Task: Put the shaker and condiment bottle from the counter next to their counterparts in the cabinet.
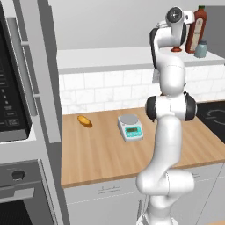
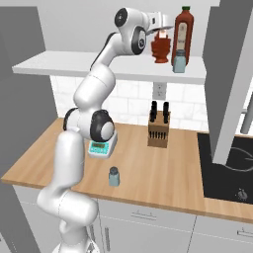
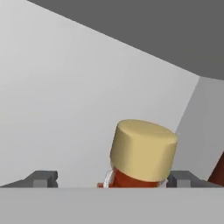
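I had my gripper (image 3: pixel 111 179) wide open around the small ribbed dark red bottle (image 2: pixel 161 49) on the white shelf (image 2: pixel 74 66), holding nothing. Next I thought I should fetch the little blue-grey shaker (image 2: pixel 114 176) at six o'clock on the wooden counter (image 2: pixel 168 173).

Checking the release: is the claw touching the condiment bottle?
Apart. In the hand view the fingertips stand wide, with a plain gap on the left side of the condiment bottle.
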{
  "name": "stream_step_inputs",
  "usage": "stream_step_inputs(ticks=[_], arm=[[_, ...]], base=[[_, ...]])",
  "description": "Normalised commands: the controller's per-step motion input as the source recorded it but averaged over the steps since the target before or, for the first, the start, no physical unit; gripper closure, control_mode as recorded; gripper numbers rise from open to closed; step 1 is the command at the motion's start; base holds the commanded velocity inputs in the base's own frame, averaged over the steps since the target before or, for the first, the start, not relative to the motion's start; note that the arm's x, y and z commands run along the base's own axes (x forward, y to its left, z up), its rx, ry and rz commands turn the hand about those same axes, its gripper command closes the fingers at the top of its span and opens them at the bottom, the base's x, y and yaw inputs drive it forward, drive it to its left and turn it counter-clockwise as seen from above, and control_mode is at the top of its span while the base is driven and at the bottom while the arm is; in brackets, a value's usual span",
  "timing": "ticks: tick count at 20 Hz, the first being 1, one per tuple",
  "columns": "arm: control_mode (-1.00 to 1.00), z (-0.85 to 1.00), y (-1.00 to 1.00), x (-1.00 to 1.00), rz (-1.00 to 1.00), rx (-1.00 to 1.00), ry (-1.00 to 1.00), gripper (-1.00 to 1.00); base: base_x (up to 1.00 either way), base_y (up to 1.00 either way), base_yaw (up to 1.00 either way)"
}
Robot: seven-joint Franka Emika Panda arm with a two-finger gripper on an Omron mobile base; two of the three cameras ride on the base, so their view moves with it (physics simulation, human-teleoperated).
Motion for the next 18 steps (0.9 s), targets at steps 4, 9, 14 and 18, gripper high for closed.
stream_step_inputs(ticks=[4, 9, 14, 18], arm=[[-1.0, 0.0, -0.02, 0.0, 0.0, 0.0, 0.0, -1.0], [-1.0, 0.0, -0.22, -0.11, 0.0, -0.02, 0.0, -1.0], [-1.0, -0.02, -0.11, -0.32, 0.0, -0.06, 0.03, -1.0], [-1.0, -0.09, 0.0, -0.4, 0.0, -0.07, 0.07, -1.0]], base=[[0.0, 0.0, 0.0], [0.0, 0.0, 0.0], [0.0, 0.0, 0.0], [0.0, 0.0, 0.0]])
